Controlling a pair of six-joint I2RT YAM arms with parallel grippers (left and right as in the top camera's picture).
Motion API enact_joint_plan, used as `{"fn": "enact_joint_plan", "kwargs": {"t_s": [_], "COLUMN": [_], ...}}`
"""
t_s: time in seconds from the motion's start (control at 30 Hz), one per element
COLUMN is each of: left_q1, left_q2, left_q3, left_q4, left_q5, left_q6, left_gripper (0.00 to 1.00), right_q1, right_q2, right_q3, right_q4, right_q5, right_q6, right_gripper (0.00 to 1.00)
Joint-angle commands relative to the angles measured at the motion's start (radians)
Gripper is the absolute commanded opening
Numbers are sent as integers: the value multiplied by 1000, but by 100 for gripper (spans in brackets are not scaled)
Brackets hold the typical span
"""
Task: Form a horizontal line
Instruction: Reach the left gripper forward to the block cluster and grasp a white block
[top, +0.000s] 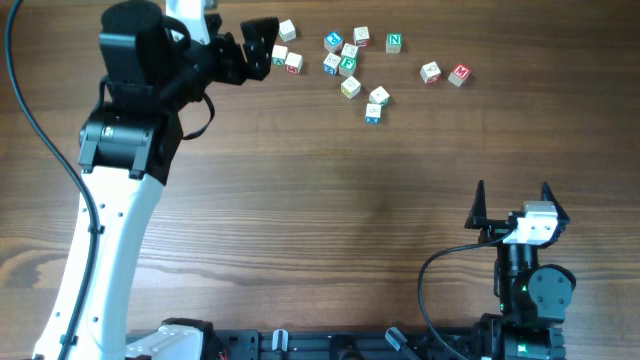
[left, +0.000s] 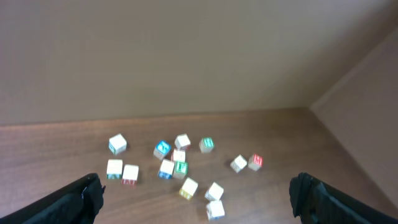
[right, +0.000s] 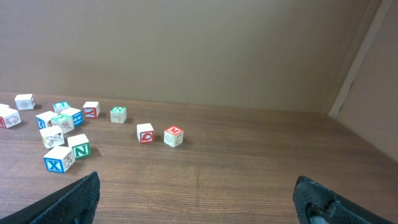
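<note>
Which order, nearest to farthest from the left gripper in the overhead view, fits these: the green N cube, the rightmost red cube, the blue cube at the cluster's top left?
1. Blue cube: a little to the right of the left gripper, at about its level.
2. Green N cube: alone, farther right in the same line.
3. Red cube: rightmost of all, slightly lower in the picture.

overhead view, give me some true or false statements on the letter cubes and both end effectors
1. The left end effector is open, high above the table. True.
2. The right end effector grips a cube. False: it is open and empty, far from all of them.
3. The cubes form one straight row. False: they lie scattered in loose clusters.
4. Two cubes sit apart from the main cluster, on the right arm's side. True.
</note>
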Motion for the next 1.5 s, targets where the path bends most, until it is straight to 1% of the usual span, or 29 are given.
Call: {"fn": "enact_joint_plan", "kwargs": {"t_s": [0.0, 0.3, 0.33, 0.43, 0.53, 0.57, 0.6, 0.77, 0.93, 1.27, 1.33, 1.47], "left_q1": [-3, -43, -43, -57, -66, -66, -66, -66, -69, -69, -69, -72], "left_q2": [64, 322, 397, 477, 524, 537, 544, 590, 652, 804, 840, 896], "left_q3": [60, 253, 278, 278, 278, 277, 277, 277, 277, 277, 277, 277], "left_q4": [36, 33, 35, 7, -2, -3, -3, 19, 26, 51, 74, 115], "left_q5": [-21, -29, -36, -37, -37, -37, -37, -37, -36, -68, -86, -92], "left_q6": [-46, -37, -24, -6, -7, -7, -7, -7, 63, 69, 69, 68], "left_gripper": [97, 97, 98, 95, 94, 96, 100, 100, 100, 100, 98, 85], "right_q1": [-6, -6, -6, -6, -6, -6, -6, -6, -6, -6, -6, -6], "right_q2": [-5, -5, -5, -5, -5, -5, -5, -5, -5, -5, -5, -5], "right_q3": [-1, -1, -1, -1, -1, -1, -1, -1, -1, -1, -1, -1], "right_q4": [2, 2, 2, 2, 2, 2, 2, 2, 2, 2, 2, 2], "right_q5": [-15, -15, -15, -15, -15, -15, -15, -15, -15, -15, -15, -15], "right_q6": [-12, -12, -12, -12, -12, -11, -12, -12, -12, -12, -12, -12], "right_gripper": [100, 100, 100, 100, 100, 100, 100, 100, 100, 100, 100, 100]}}
